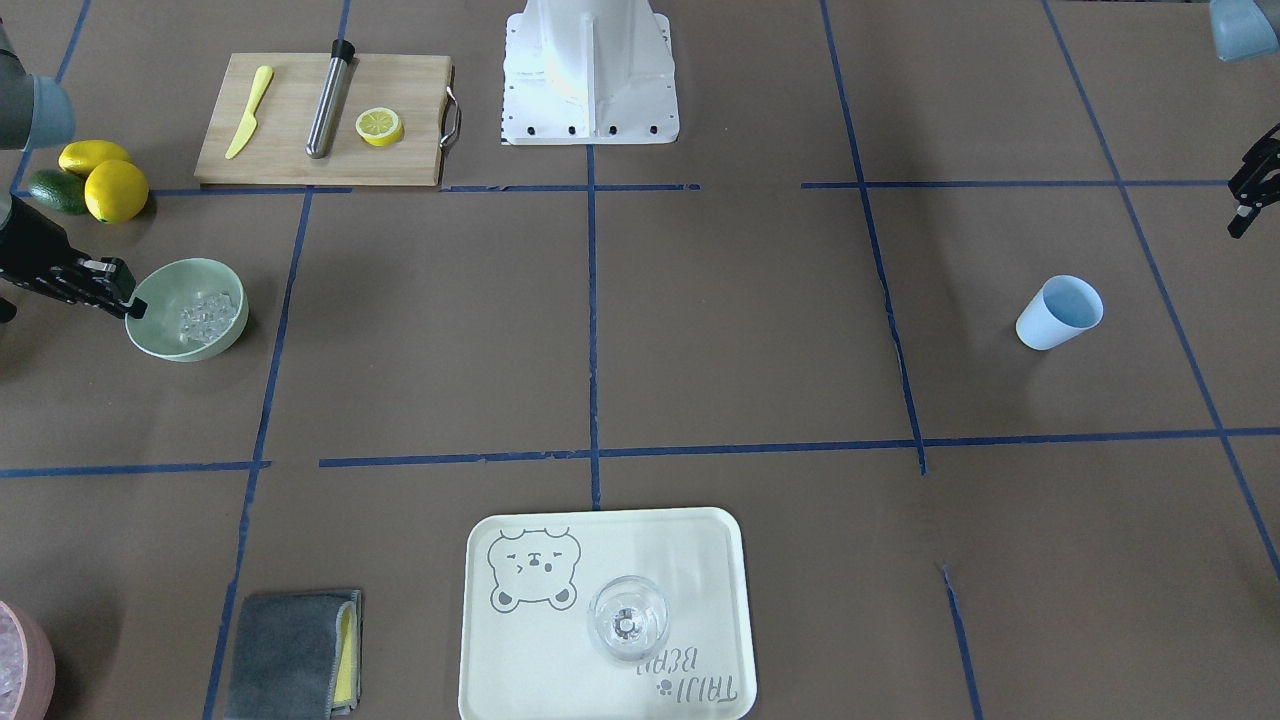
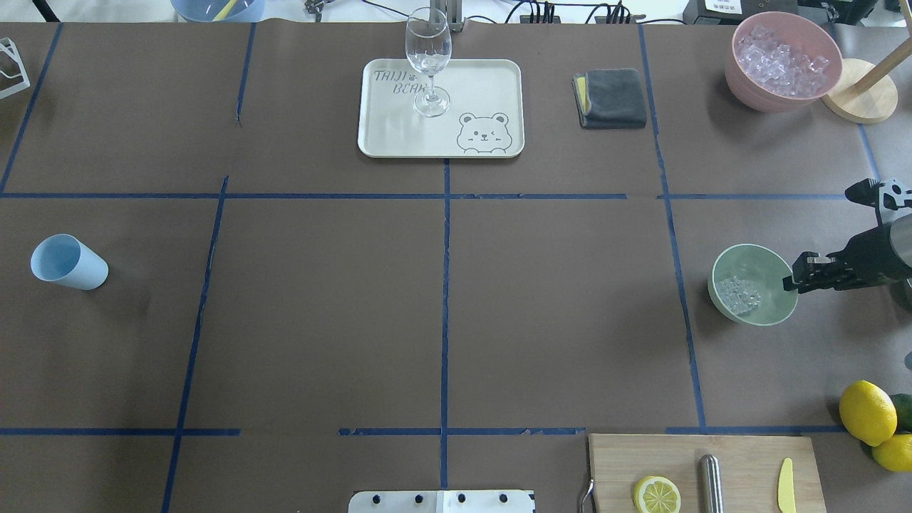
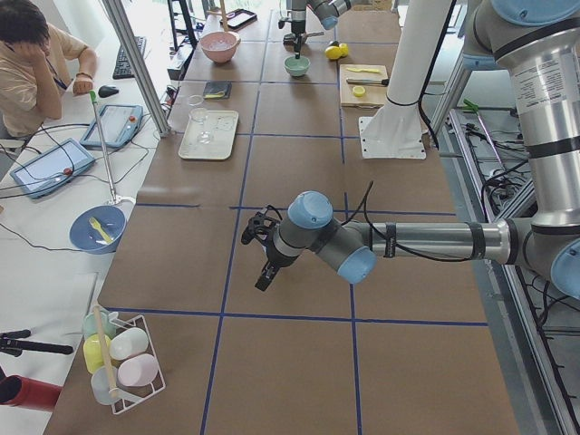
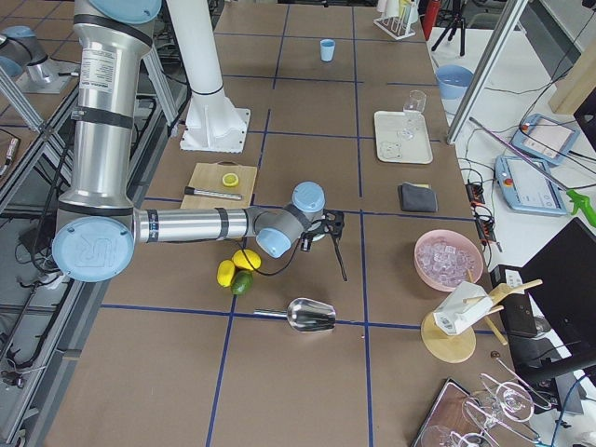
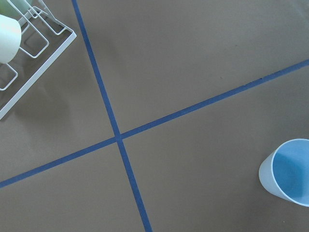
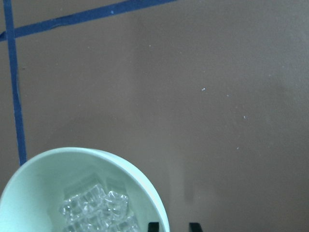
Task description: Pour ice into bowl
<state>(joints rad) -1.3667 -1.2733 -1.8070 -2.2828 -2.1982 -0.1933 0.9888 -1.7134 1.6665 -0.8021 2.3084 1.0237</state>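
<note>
Robot body: two UR5e arms, silver tubes, light blue joint caps.
Left arm (image 3: pixel 426 241): grey links, black bands, black cable along the forearm, black gripper (image 3: pixel 260 252). Right arm (image 4: pixel 186 224): same finish, "UR" logo on the blue cap. White pedestal base (image 1: pixel 590 70) with dark bolts.

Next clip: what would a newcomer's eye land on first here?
Probably the mint-green bowl on the robot's right side of the table, with a small heap of clear ice in it and the right gripper at its rim. Then the pink bowl heaped with ice at the far right corner, and the wine glass standing on the bear tray.
</note>
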